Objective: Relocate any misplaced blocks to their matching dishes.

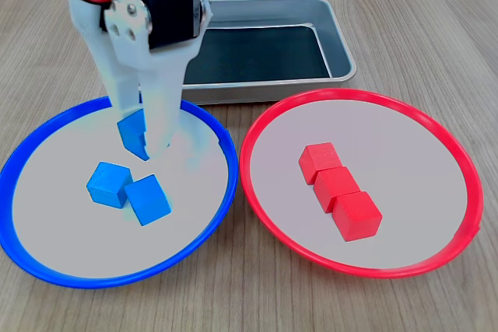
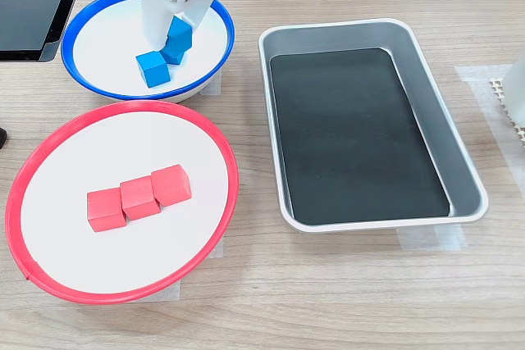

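in the first exterior view, going from left to right, the blue-rimmed plate comes first on the wooden table. two blue cubes lie loose and touching each other on its pale grey inside. just behind them the white gripper points down into the plate with its jaws pinching a third blue cube, which is held low over the plate floor; whether it touches the floor cannot be told. behind the plates, at the middle of the first exterior view, stands the silver metal tray with a dark bottom. at the first exterior view's right is the red-rimmed plate, just beside the blue-rimmed one, and three red cubes sit in a touching row on its inside

in the second exterior view the same things show from another side: the red-rimmed plate with its row of red cubes at lower left, the blue-rimmed plate behind it with the gripper closed on the blue cube above the others, and the tray at the second exterior view's right
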Controlling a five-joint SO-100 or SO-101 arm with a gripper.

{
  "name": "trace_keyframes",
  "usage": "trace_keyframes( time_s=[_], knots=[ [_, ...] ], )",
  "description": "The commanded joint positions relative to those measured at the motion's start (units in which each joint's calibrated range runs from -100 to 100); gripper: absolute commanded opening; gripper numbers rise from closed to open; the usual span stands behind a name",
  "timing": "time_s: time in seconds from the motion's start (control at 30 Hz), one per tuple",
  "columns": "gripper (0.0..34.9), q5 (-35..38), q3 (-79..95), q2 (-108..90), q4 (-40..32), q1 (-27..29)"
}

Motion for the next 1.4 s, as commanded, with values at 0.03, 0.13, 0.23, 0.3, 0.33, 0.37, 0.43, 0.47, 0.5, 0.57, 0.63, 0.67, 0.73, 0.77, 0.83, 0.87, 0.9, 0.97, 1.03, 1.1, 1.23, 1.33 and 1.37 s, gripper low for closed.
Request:
trace_keyframes(
  time_s=[0.03,0.13,0.23,0.3,0.33,0.37,0.43,0.47,0.5,0.57,0.63,0.67,0.73,0.77,0.83,0.87,0.9,0.97,1.03,1.1,1.23,1.33,1.37],
  knots=[
    [0.4,1.4,0.7,-0.9,-0.6,1.4],
    [0.4,1.8,0.8,-0.3,-0.5,1.5],
    [0.4,2.6,0.8,0.5,-0.6,1.5],
    [0.4,3.5,0.8,0.9,-0.6,1.3],
    [0.4,3.9,0.8,1.1,-0.6,1.2],
    [0.4,4.2,0.8,1.2,-0.6,1.1],
    [1.1,5.0,0.8,1.6,-0.6,0.9],
    [1.7,5.3,0.7,1.8,-0.6,0.8],
    [1.9,5.5,0.4,2.2,-0.6,0.7],
    [1.9,5.5,0.1,2.4,-0.6,0.3],
    [1.7,5.5,-0.1,2.9,-0.7,-0.1],
    [1.7,5.5,-0.2,3.0,-0.7,-0.3],
    [3.0,5.5,-0.8,3.4,-0.7,-0.7],
    [4.4,5.5,-1.0,3.6,-0.6,-0.8],
    [9.9,5.5,-1.5,3.6,-0.3,-0.9],
    [10.4,5.5,-1.6,3.6,-0.2,-0.9],
    [11.4,5.5,-1.8,3.6,0.0,-0.9],
    [13.3,5.5,-1.9,3.6,0.0,-0.9],
    [14.5,5.5,-2.3,3.6,0.0,-0.9],
    [14.7,5.5,-2.8,3.6,0.1,-1.0],
    [14.4,5.3,-3.6,2.4,0.3,-1.3],
    [13.7,4.7,-3.8,0.1,0.4,-1.8],
    [13.4,4.3,-3.7,-1.0,0.4,-2.0]
  ],
)
